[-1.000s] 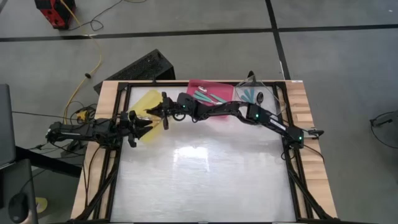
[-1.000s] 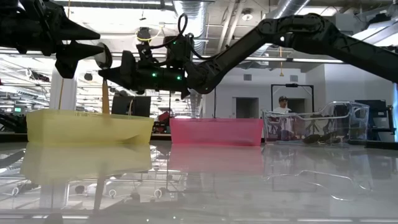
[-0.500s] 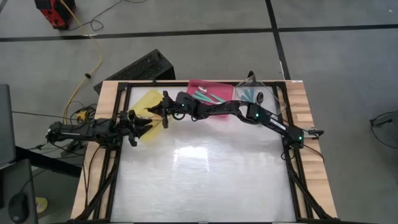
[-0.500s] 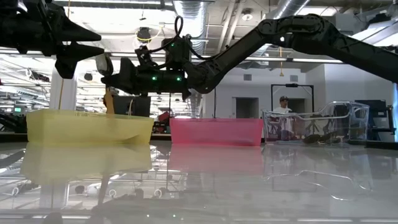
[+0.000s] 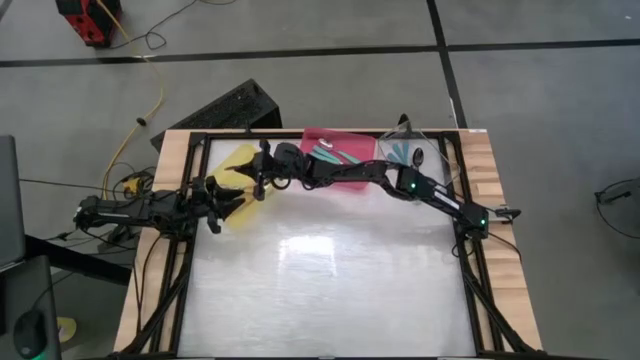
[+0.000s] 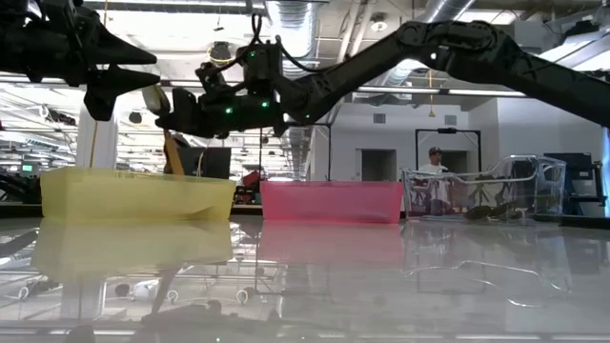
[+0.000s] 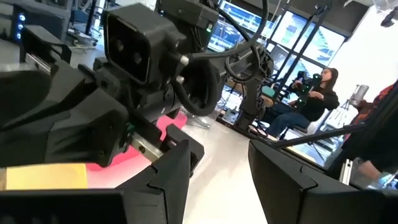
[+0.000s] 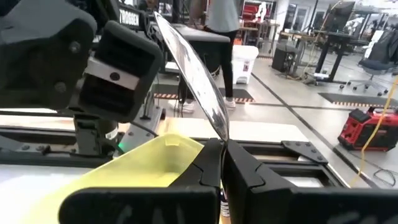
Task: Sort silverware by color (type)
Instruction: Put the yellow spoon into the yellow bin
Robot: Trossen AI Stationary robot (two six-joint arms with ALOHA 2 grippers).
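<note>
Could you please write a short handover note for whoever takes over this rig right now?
Right pincer: shut on an orange-handled spoon with a shiny metal bowl, held over the yellow plastic tray.
Left pincer: open, empty, above the same tray.
Done: teal-handled spoons lie in the pink plastic tray.
Left: release the held spoon into the yellow tray; more teal-handled pieces remain in the clear plastic tray. What lies in the yellow tray cannot be seen.
</note>
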